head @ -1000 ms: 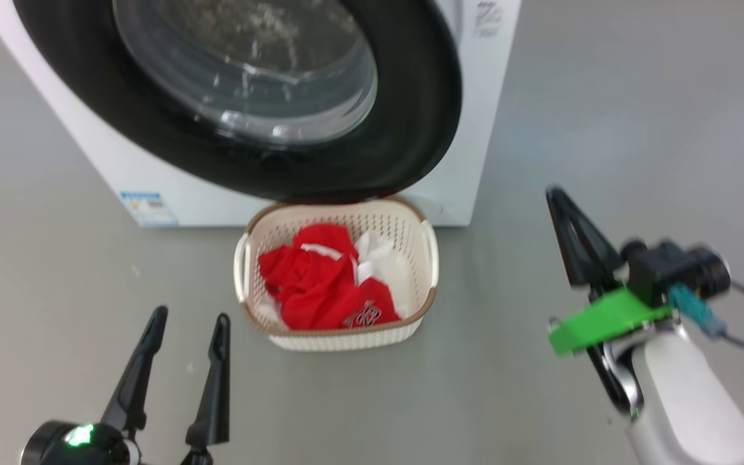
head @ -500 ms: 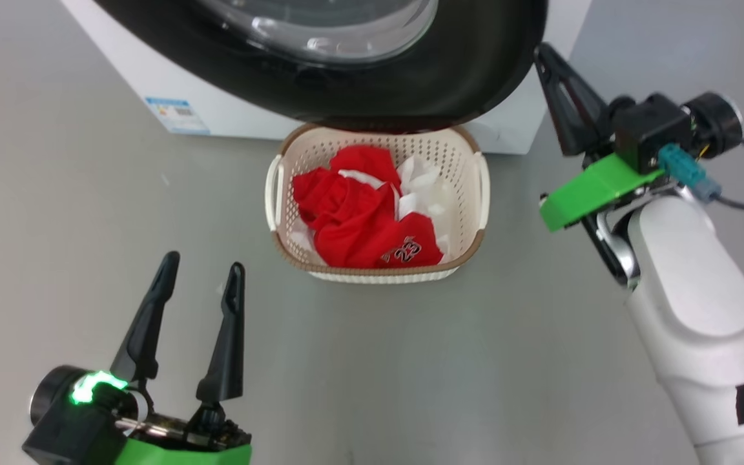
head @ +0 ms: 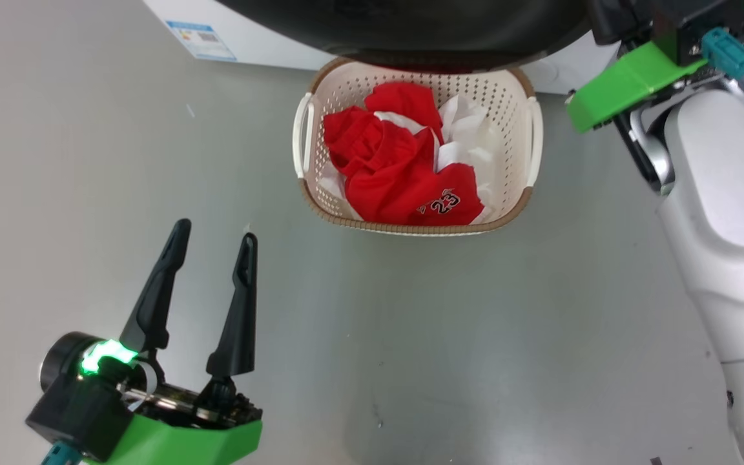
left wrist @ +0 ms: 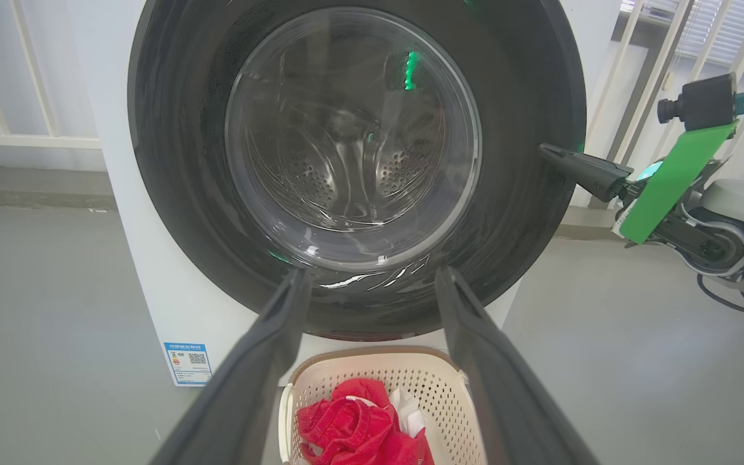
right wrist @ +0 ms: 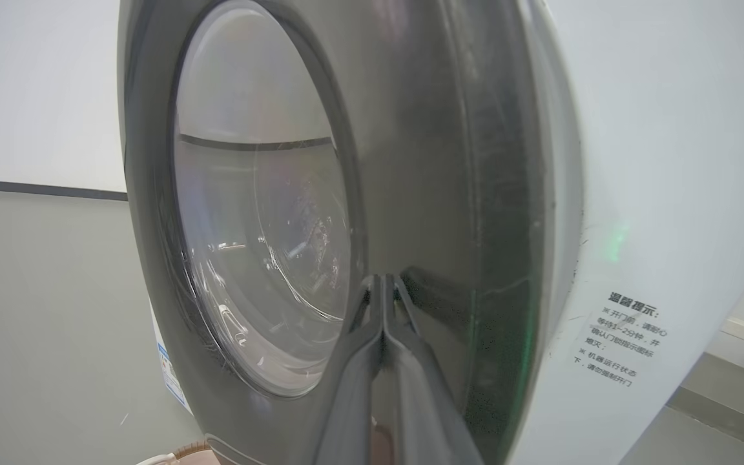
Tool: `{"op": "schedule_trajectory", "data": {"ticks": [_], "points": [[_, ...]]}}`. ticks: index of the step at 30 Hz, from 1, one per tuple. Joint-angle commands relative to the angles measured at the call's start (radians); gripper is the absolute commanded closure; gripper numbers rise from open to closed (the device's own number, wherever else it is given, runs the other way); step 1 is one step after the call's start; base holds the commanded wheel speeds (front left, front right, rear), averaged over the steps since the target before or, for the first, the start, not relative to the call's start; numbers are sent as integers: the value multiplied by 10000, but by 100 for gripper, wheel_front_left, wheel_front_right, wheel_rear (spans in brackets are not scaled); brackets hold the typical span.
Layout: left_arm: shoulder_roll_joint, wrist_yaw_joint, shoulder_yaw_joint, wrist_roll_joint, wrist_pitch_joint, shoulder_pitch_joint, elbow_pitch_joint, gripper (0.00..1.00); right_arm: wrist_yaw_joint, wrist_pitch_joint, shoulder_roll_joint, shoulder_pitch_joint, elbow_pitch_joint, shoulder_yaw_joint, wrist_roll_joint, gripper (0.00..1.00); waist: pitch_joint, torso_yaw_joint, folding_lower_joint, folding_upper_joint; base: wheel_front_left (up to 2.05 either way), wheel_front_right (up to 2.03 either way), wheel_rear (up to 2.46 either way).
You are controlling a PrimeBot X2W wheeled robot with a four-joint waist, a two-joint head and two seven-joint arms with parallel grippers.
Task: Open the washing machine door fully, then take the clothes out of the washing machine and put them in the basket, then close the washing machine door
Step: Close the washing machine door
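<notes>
Big white washing machine (left wrist: 152,290) sits on the grey floor, and its round black door (left wrist: 514,161) looks pushed flat against the front, drum visible through the glass. The cream basket (head: 411,227) is on the floor right below the door's bottom edge, with the red and white clothes (head: 398,174) piled inside, the "23" jersey nearest the robot. Left gripper (head: 216,230) hangs over bare floor, fingers spread wide, holding nothing. Right gripper (right wrist: 383,284) has its fingers pinched together, empty, tips right at the door's rim; can't tell if they touch.
</notes>
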Motion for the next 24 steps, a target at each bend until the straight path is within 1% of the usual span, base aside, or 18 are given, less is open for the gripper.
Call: {"op": "schedule_trajectory", "data": {"ticks": [1, 6, 14, 18, 19, 24], "points": [[108, -46, 286, 80, -76, -159, -193, 0, 29, -55, 147, -250, -128, 80, -150, 100, 317, 239, 0, 0, 0, 0, 0], [61, -105, 201, -4, -76, -274, -104, 0, 29, -55, 1, -922, 186, -16, -417, 100, 552, 306, 0, 0, 0, 0, 0], [27, -181, -10, -79, -76, -546, 18, 0, 29, -55, -278, -2066, 1019, -168, -980, 100, 923, 489, 0, 0, 0, 0, 0], [18, -203, -69, -138, -76, -681, 74, 0, 29, -55, -379, -2800, 1342, -553, -1343, 100, 1108, 637, 0, 0, 0, 0, 0], [15, -211, -74, -157, -76, -722, 105, 0, 29, -55, -371, -3049, 1430, -802, -1529, 100, 1159, 692, 0, 0, 0, 0, 0], [9, -224, -68, -200, -76, -776, 181, 0, 29, -55, -267, -3223, 1550, -1187, -1783, 100, 1201, 780, 0, 0, 0, 0, 0]]}}
